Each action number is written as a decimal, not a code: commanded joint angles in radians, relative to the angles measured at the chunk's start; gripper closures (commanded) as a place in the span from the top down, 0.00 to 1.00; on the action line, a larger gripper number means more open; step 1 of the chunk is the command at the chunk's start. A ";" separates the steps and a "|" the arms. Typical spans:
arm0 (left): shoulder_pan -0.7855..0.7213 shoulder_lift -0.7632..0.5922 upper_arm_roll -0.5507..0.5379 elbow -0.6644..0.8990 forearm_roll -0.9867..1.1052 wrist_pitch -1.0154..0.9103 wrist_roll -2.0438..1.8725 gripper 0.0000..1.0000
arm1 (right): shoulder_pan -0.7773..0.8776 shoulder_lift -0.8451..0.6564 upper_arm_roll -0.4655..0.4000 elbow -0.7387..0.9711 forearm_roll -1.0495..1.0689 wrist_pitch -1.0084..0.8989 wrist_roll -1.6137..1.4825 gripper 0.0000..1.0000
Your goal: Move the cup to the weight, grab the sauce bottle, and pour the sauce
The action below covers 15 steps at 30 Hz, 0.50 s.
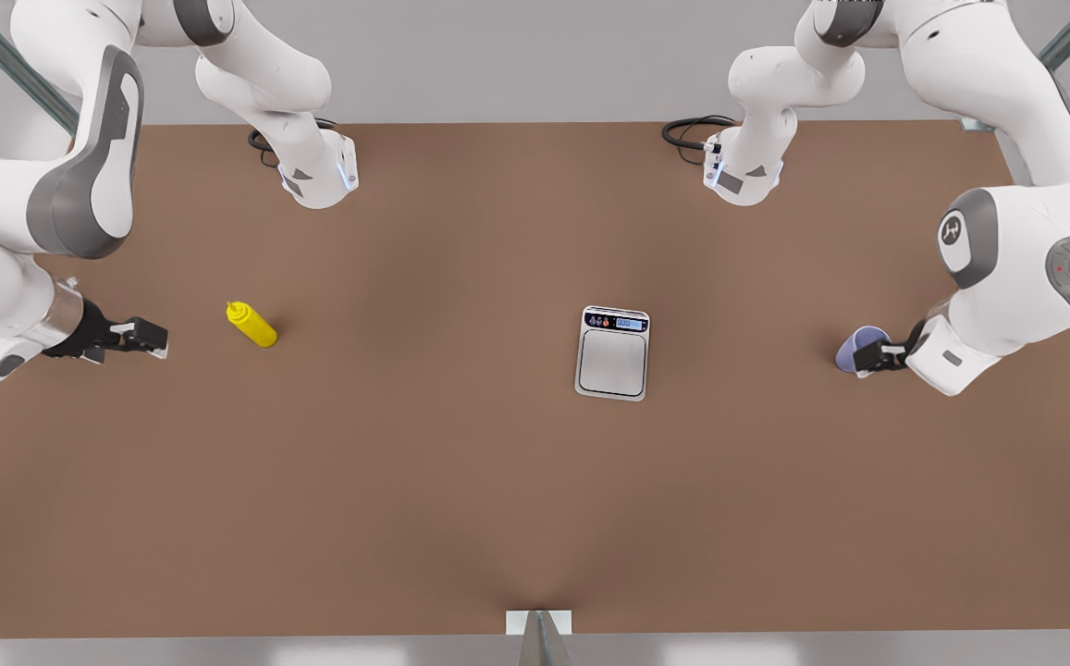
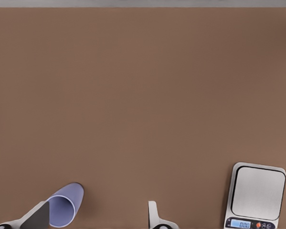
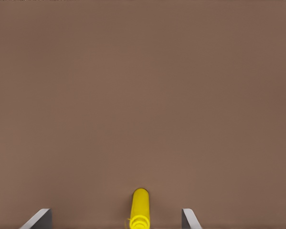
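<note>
Matte brown table [image 1: 461, 499], wide bare surface. Flat brushed-silver weight [image 1: 612, 352] mid-table, well apart from both grippers. Left gripper [image 1: 872, 356]: fingers apart, one beside the smooth lavender cup [image 1: 858, 346], at its rim. Right gripper [image 1: 153, 339]: fingers spread, glossy yellow sauce bottle [image 1: 252, 325] lying just ahead, untouched.

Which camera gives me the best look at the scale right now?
The front view: the scale shows whole on the table, plate and display strip, between the sauce bottle and the cup. The left wrist view catches it at the frame edge, display partly cut off.
</note>
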 commanded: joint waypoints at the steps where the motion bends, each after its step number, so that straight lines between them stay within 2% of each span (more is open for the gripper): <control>1: -0.001 0.000 0.000 0.000 0.000 0.000 0.000 1.00 | 0.000 0.000 0.000 0.000 0.000 0.000 -0.001 1.00; 5: 0.001 0.012 0.017 -0.074 0.004 0.005 0.003 1.00 | -0.002 0.001 0.000 -0.005 0.000 0.003 -0.010 1.00; 7: -0.001 0.000 0.025 -0.202 0.004 0.133 0.003 1.00 | -0.002 0.001 0.000 -0.008 0.000 0.014 -0.011 1.00; 15: -0.001 0.002 0.078 -0.446 0.010 0.390 -0.011 1.00 | 0.000 0.017 0.000 -0.011 0.000 0.020 -0.013 1.00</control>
